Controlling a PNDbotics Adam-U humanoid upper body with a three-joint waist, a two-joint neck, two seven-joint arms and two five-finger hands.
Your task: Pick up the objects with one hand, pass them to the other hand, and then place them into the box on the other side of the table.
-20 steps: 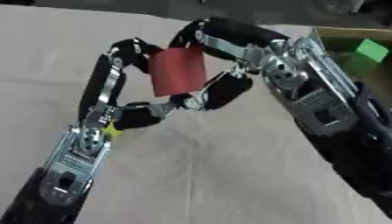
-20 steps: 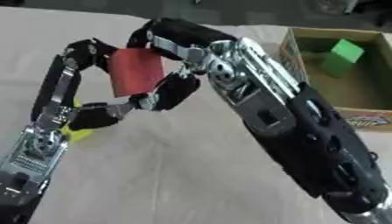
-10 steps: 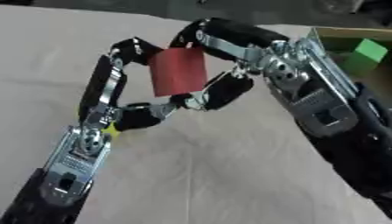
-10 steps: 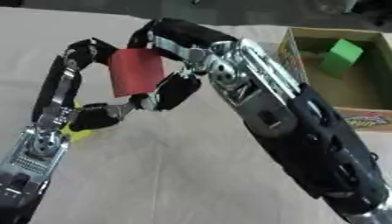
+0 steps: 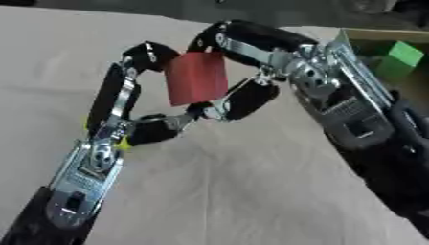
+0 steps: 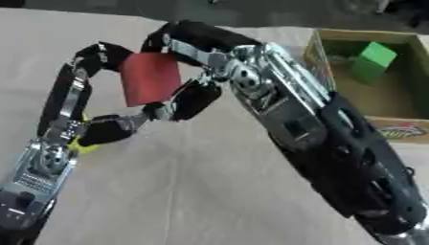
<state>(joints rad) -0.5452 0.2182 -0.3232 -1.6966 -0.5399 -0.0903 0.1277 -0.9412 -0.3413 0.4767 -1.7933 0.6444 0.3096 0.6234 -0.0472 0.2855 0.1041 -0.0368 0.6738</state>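
Red block was held above the beige cloth-covered counter, pinched between left robot hand and right robot hand, cardboard box with green block at far right.

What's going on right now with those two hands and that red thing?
Left hand and right hand both curled on the red block, mid-handover above the table. Box at right holds a green block. Nothing in the way.
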